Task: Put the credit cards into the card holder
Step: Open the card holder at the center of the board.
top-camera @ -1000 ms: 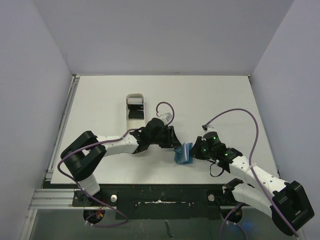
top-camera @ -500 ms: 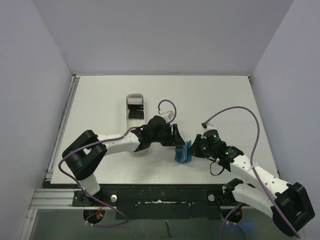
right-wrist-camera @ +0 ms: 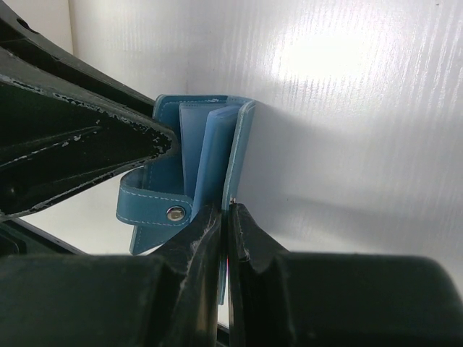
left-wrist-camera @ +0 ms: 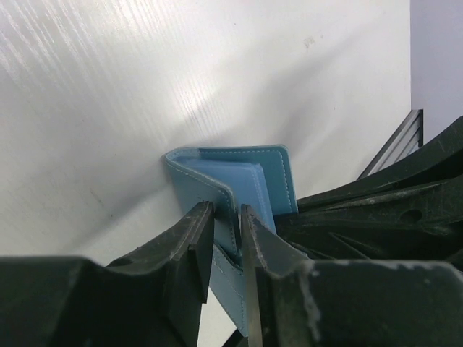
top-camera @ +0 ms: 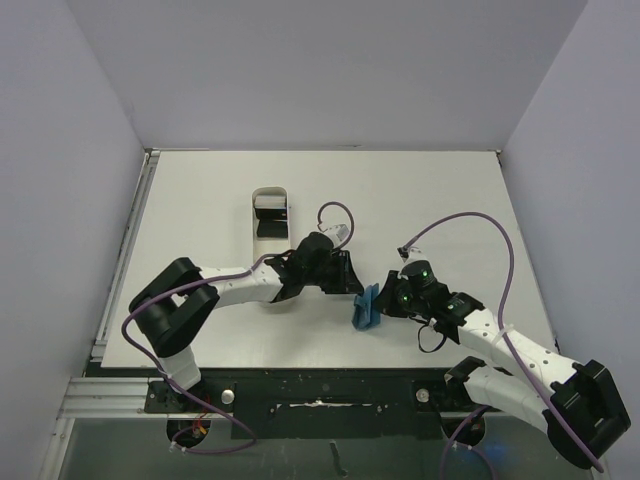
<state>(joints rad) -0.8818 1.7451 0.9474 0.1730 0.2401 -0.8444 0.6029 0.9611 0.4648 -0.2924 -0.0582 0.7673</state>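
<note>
Two claws, one wallet and one tray make up my stock, listed from the left of the overhead view. Item: long white tray on the white table, well to the left of the work and farther from me, with a dark shape at its far end that I take for the cards, too small to count. Item: left claw, narrow, fingers still part open around the free edge of one wallet panel, no card in it. Item: blue wallet, standing on edge between the two claws, spread in a V, long axis running roughly near to far, fold turned away from both wrist cameras. Item: right claw, pinched tight on the other panel's edge, with the snap tab hanging just beside it. Relation that counts: the cards lie up and left of the wallet, beyond the left arm. I judge the left arm the nearer one to fetch a card, with the right holding the wallet for it.
</note>
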